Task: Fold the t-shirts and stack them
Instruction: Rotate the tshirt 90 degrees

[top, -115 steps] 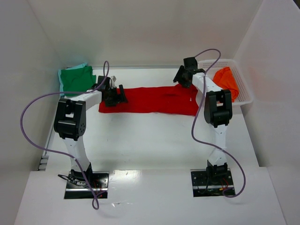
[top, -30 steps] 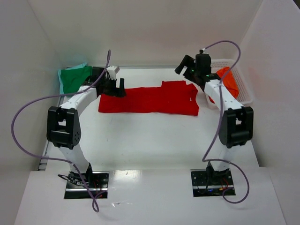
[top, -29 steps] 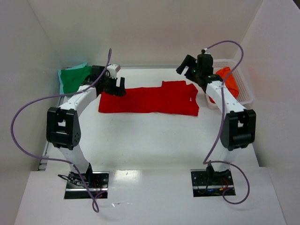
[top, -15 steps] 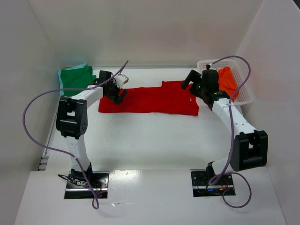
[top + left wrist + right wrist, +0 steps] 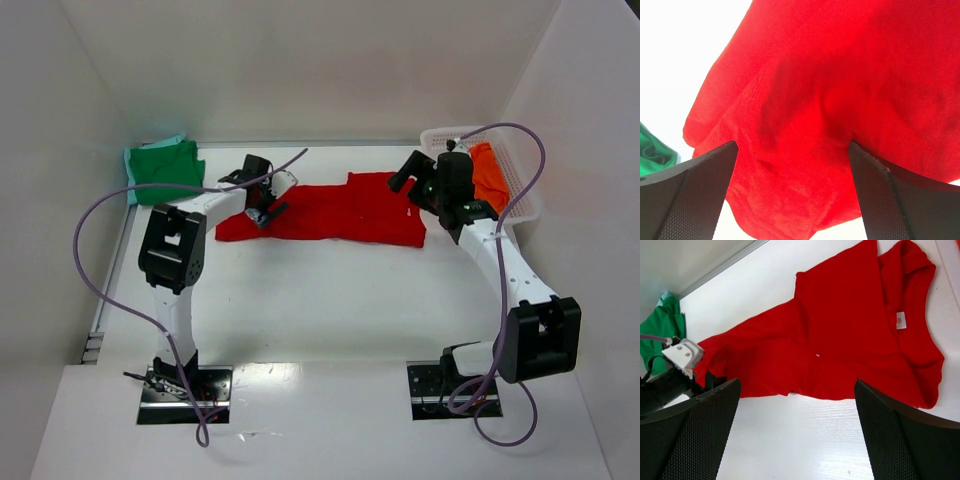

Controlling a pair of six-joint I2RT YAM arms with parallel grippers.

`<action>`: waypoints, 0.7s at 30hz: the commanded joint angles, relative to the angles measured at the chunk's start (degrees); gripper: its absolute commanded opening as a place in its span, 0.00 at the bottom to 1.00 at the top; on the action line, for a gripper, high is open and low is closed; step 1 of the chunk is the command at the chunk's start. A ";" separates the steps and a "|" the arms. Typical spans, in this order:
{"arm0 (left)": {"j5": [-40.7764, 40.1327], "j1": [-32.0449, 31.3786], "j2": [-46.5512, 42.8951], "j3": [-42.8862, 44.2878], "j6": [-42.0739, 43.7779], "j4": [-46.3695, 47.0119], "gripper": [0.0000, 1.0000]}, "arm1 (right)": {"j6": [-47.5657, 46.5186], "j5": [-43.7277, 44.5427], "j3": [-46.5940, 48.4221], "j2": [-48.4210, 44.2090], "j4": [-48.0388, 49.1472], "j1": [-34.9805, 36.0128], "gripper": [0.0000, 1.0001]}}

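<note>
Across table [image 5: 330, 290]: three t-shirts [image 5: 340, 212], one basket [image 5: 436, 135]

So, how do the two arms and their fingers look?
Both the left arm and right arm have white links and boxy black joints. A thin purple cable loops loosely along each. The fingers are black, broad and wedge-shaped, with a fine dotted texture.
</note>
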 commanded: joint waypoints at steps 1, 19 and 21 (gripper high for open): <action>-1.15 -1.47 4.08 0.18 -6.48 -10.05 1.00 | -0.26 -0.05 0.75 0.23 -0.31 -0.43 0.99; 12.64 -12.70 -12.25 -12.62 -35.34 -15.85 1.00 | -3.12 -1.09 2.74 4.37 -5.80 -0.43 0.99; 14.47 -14.39 -13.76 -16.51 -37.72 -16.30 1.00 | -2.60 -0.57 2.74 5.57 -6.37 -0.43 0.99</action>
